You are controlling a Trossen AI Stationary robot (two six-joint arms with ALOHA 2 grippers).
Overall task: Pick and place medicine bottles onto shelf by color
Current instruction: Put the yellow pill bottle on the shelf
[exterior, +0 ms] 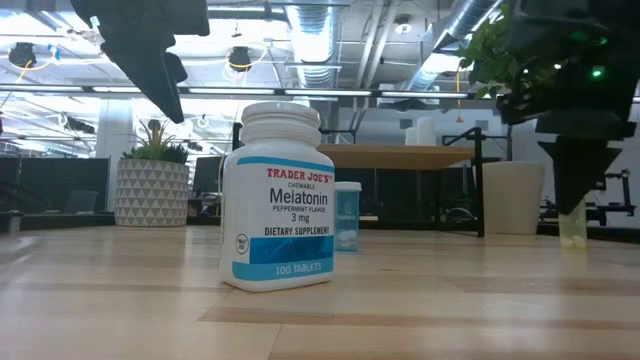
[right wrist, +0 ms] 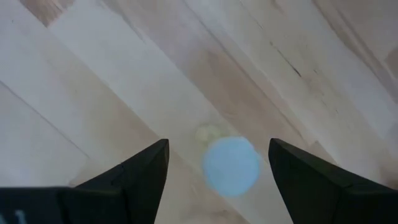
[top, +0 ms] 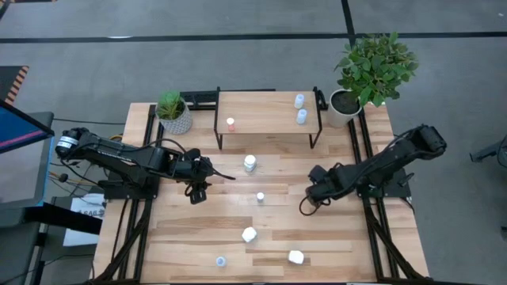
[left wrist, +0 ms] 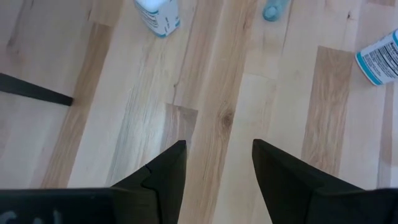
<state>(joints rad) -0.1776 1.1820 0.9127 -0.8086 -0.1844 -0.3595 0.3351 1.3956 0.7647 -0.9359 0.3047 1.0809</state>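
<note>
Low rectangular light-wood shelf [top: 269, 107] on thin black legs, standing at the middle of the worktop's [top: 341, 245] far edge. On its left end, one small orange-red bottle [top: 230, 123]. On its right end, two small pale-blue bottles [top: 299, 100] [top: 302, 116], one just behind the other.

Off the shelf, on the light plank worktop:
- larger upright white bottle [top: 249, 163], just in front of the shelf
- tiny pale bottle [top: 260, 197] near the worktop's middle, cap colour not clear
- second white bottle [top: 249, 234] and third white bottle [top: 295, 256] toward the near edge
- small pale-blue bottle [top: 220, 260] right at the near edge

Left gripper [top: 198, 195] out over the worktop's left half, in front of the shelf's left end. Jaws partly parted, holding nothing; only bare planks between them in the left wrist view.

Right gripper [right wrist: 219, 142] over the worktop's right half, in front of the shelf's right end, pointing down. Jaws spread wide around a small round pale-blue-topped bottle [right wrist: 231, 165] standing on the wood below, clear gaps on both sides, no contact. In the low view, hangs just above that bottle.

Green plant in a patterned white pot [top: 174, 113] at the far left corner, leafy plant in a plain white pot [top: 360, 79] at the far right corner.
</note>
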